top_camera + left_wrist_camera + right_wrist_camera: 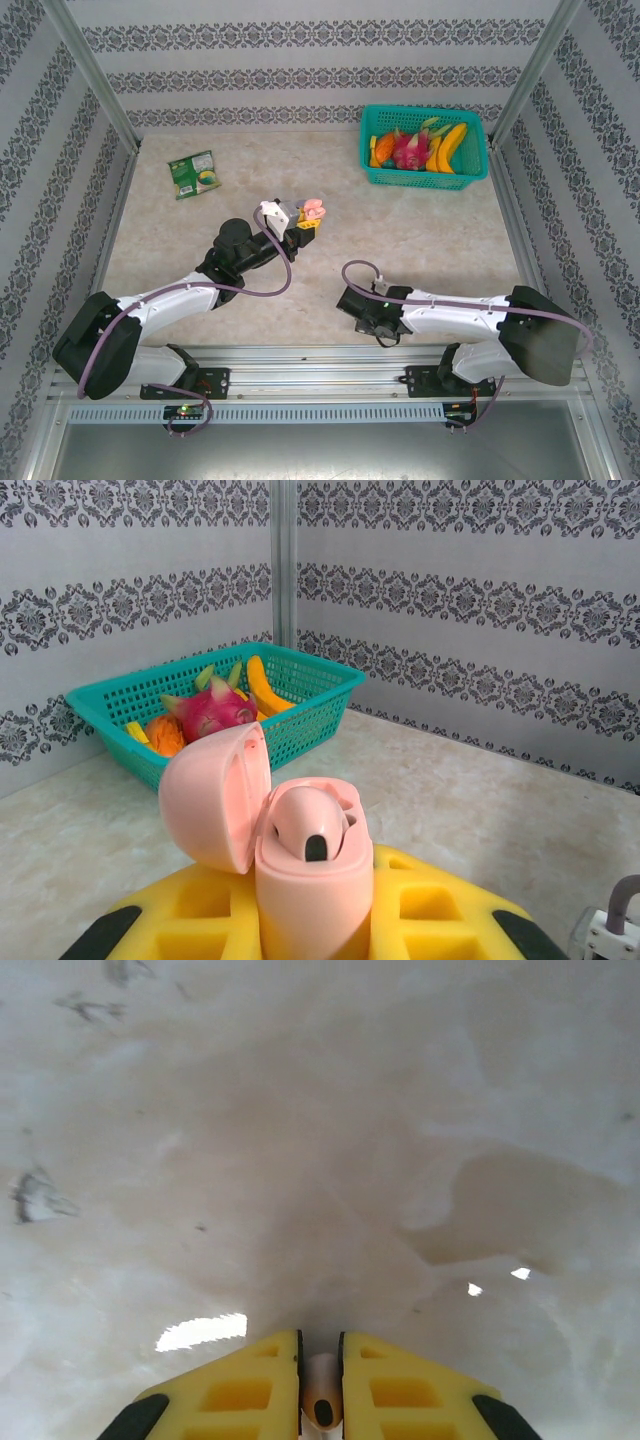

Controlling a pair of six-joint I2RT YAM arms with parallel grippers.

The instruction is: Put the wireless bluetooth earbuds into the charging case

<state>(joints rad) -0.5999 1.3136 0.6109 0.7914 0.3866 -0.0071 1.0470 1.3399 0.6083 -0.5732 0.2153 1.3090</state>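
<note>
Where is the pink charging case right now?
The charging case sits gripped in the left hand, lid open, near mid-table in the top view, with the teal fruit basket beyond it to the right.

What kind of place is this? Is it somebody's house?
Probably not a house: it looks like a robot test booth. Wallpapered panels on metal posts wall in a table with robot arms, left and right, bolted at its edge.

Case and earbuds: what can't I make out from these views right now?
- Left wrist: case base hidden inside left gripper; second socket's state unclear behind seated earbud.
- Right wrist: held earbud mostly hidden by right gripper, cut by bottom edge.
- Top: case too small for detail.
</note>
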